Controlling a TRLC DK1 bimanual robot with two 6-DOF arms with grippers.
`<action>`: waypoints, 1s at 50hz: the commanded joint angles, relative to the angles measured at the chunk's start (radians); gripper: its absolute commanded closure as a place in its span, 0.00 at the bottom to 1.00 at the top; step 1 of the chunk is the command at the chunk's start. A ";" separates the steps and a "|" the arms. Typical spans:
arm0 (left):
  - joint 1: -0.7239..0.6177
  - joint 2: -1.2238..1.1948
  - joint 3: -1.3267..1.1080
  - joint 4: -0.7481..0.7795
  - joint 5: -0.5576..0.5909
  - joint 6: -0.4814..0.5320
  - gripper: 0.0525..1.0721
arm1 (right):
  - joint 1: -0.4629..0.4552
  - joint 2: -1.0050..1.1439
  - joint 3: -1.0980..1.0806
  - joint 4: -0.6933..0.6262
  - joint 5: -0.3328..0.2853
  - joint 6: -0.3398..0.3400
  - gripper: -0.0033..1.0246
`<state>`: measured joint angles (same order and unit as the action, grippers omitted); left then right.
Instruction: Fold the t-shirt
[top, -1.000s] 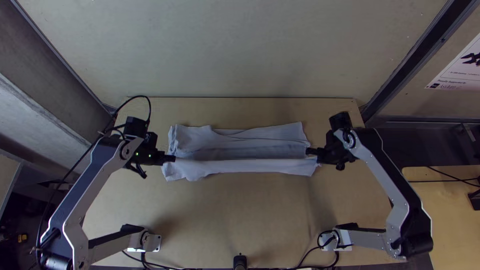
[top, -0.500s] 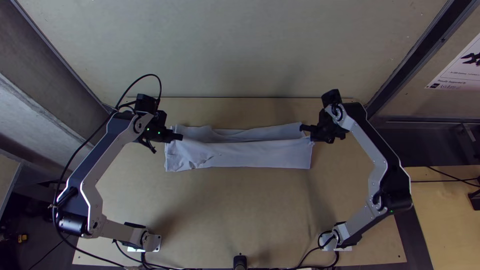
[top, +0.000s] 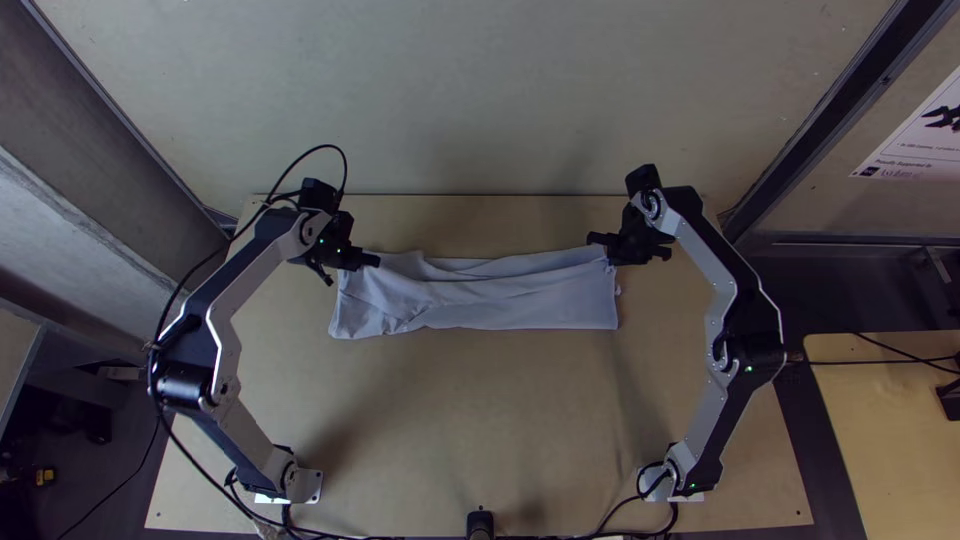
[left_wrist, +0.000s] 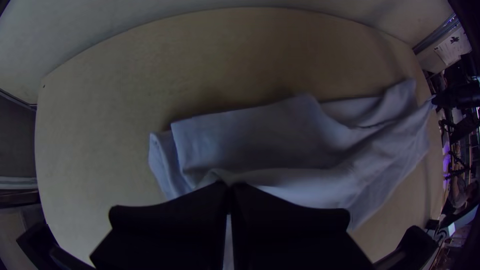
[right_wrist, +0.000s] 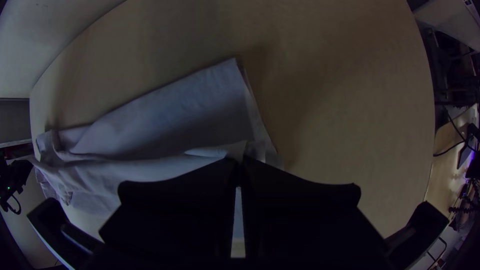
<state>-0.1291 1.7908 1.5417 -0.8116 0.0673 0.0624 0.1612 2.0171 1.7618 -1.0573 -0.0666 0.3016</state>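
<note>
Left gripper (left_wrist: 230, 189) and right gripper (right_wrist: 240, 162) pinch the t-shirt (top: 475, 301) tightly near opposite ends mid-table (top: 480, 420), the cloth already a narrow strip, its lengthwise fold apparently awaiting laying down and release.

You have before you: one t-shirt (top: 500, 302), plain pale blue-grey; one table (top: 480, 410), light tan; left gripper (top: 376, 261) and right gripper (top: 591, 239), black; one cable (top: 325, 147), black; one poster (top: 915, 145), white with black markings.
</note>
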 joint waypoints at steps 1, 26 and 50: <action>0.019 0.079 0.035 0.031 0.003 0.020 0.97 | -0.009 0.068 0.022 0.043 0.011 0.005 0.90; 0.055 0.114 0.012 0.114 0.028 -0.004 0.04 | -0.012 0.094 0.015 0.115 0.249 -0.047 0.05; 0.278 0.039 -0.002 -0.061 0.462 -0.081 0.04 | -0.026 -0.185 -0.061 0.296 0.258 -0.035 0.04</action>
<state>0.1078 1.8500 1.5597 -0.8242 0.4614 -0.0189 0.1490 1.8519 1.6894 -0.7616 0.1806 0.2611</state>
